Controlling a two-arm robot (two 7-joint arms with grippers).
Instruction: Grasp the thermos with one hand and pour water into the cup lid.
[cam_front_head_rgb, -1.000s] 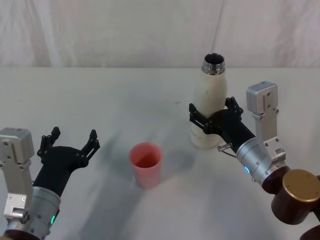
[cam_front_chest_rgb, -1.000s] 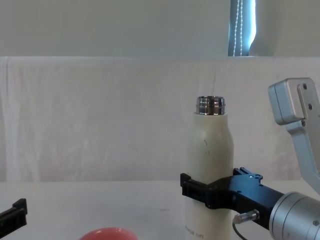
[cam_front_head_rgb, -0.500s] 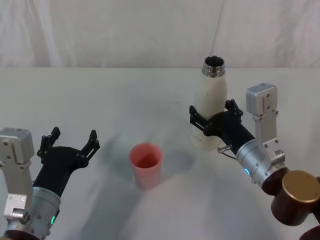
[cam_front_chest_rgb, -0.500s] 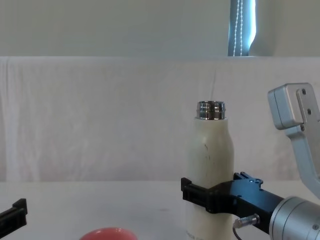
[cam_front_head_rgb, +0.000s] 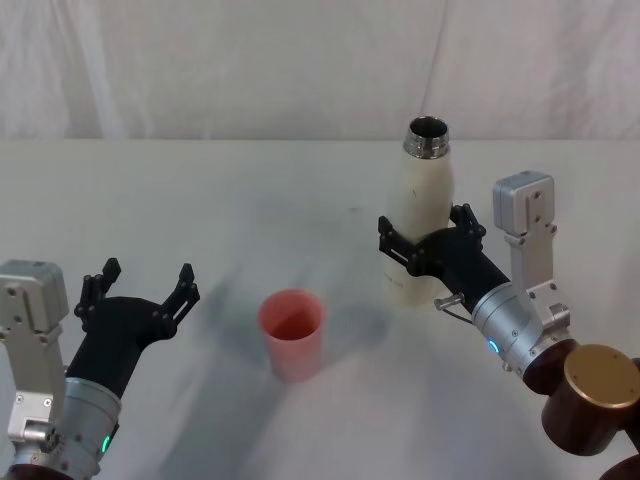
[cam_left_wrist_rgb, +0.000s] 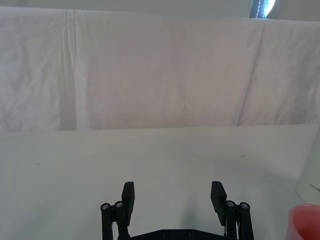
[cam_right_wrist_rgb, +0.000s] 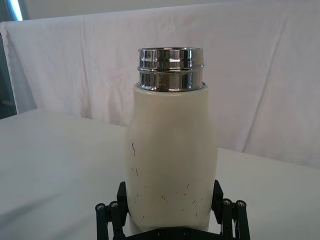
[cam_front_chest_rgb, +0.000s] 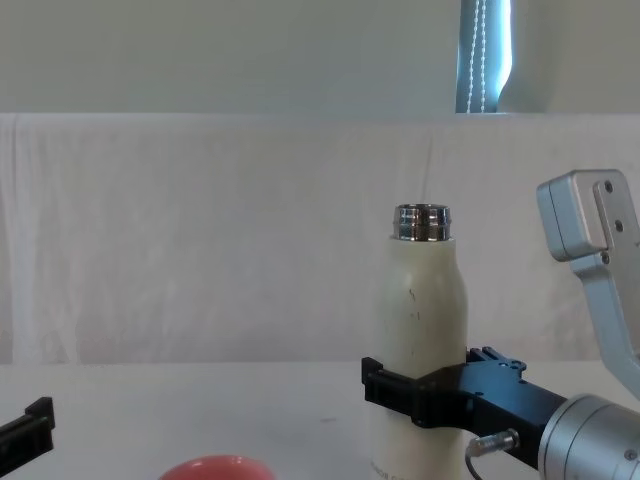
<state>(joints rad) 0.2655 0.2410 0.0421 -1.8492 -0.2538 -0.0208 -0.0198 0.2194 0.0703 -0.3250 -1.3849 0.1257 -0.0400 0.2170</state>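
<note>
The thermos (cam_front_head_rgb: 420, 215), cream-white with a shiny steel neck and no cap, stands upright at the right of the table. My right gripper (cam_front_head_rgb: 428, 243) is open around its lower body, one black finger on each side; the same shows on the thermos (cam_right_wrist_rgb: 170, 160) in the right wrist view and the thermos (cam_front_chest_rgb: 418, 300) in the chest view. The pink cup lid (cam_front_head_rgb: 292, 332) stands open side up in the middle, left of the thermos and apart from it. My left gripper (cam_front_head_rgb: 140, 287) hovers open and empty left of the cup lid, and the left gripper (cam_left_wrist_rgb: 173, 196) has the cup lid (cam_left_wrist_rgb: 306, 222) off to its side.
The white cloth-covered table (cam_front_head_rgb: 250, 200) runs back to a draped white backdrop (cam_front_head_rgb: 250, 70). Bare cloth lies between the cup lid and the thermos and across the far half of the table.
The right gripper and the thermos have sunk slightly. The left gripper and the cup lid stay put.
</note>
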